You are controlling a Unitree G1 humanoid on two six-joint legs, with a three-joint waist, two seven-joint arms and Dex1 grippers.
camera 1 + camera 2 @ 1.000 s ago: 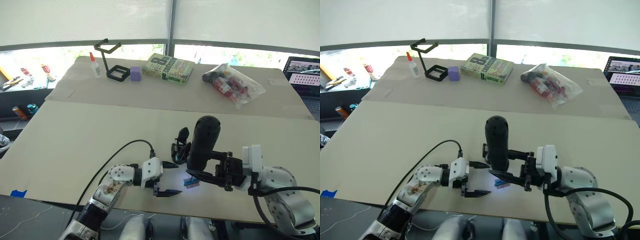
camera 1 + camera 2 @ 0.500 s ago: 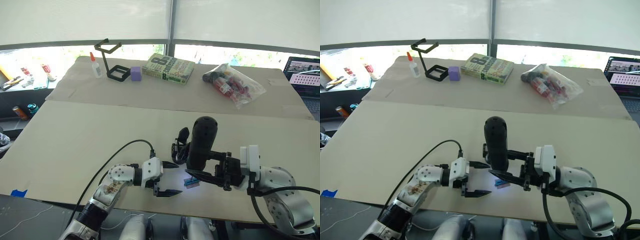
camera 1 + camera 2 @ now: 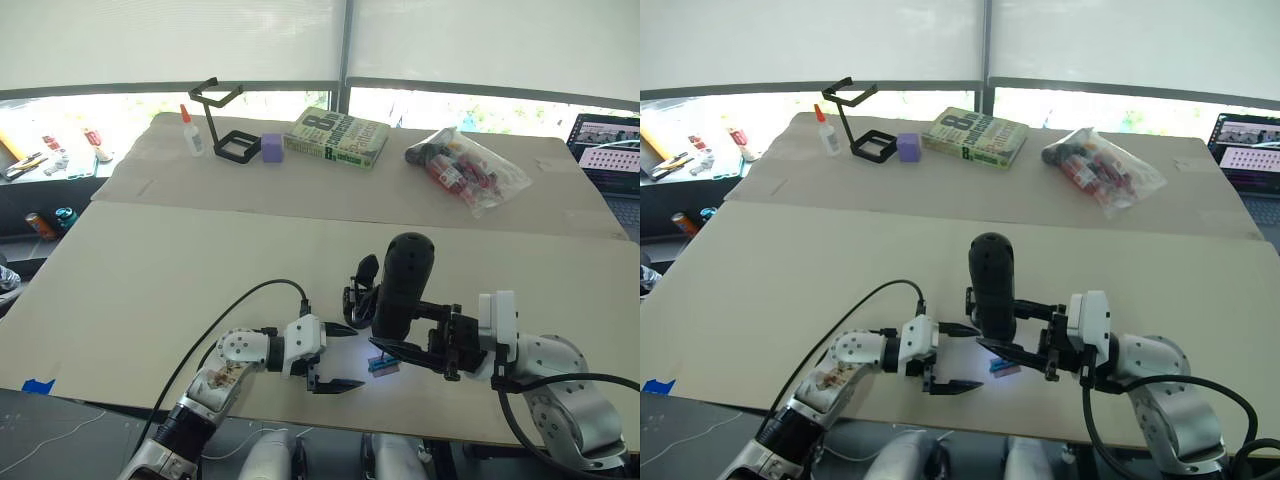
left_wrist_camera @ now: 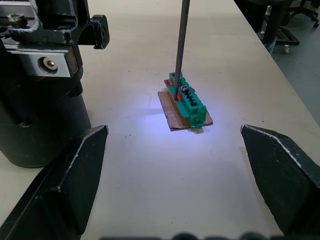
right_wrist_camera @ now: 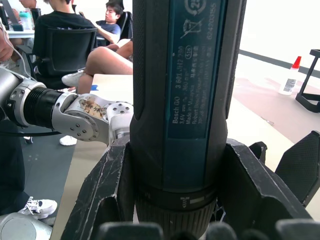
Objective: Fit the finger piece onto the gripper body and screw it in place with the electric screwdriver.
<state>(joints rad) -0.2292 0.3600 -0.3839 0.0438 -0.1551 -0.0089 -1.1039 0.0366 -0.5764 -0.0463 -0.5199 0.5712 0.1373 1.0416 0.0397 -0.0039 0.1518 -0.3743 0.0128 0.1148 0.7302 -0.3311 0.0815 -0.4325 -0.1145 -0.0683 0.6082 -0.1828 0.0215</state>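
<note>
My right gripper [image 3: 404, 332] is shut on the electric screwdriver [image 3: 404, 282], a thick black cylinder held upright near the table's front edge. Its thin metal bit [image 4: 181, 45] points down onto a small green-brown block [image 4: 188, 101] lit by a bluish glow. Just behind the screwdriver stands the gripper body [image 3: 359, 292], chunky and black, with a pointed finger sticking up. In the left wrist view the gripper body [image 4: 40, 95] sits beside my left gripper [image 3: 347, 356]. That gripper is open, its fingers just short of the block without touching it. The finger piece is hidden.
Along the table's far edge are a black wire-frame stand [image 3: 222, 122], a glue bottle [image 3: 190, 132], a purple cube [image 3: 270, 147], a book [image 3: 335, 137] and a plastic bag of items [image 3: 466, 168]. A laptop [image 3: 608, 150] sits far right. Seated people [image 5: 102, 35] show beyond the table.
My right gripper and the screwdriver have edged very slightly to the left. The left gripper and the block have stayed put.
</note>
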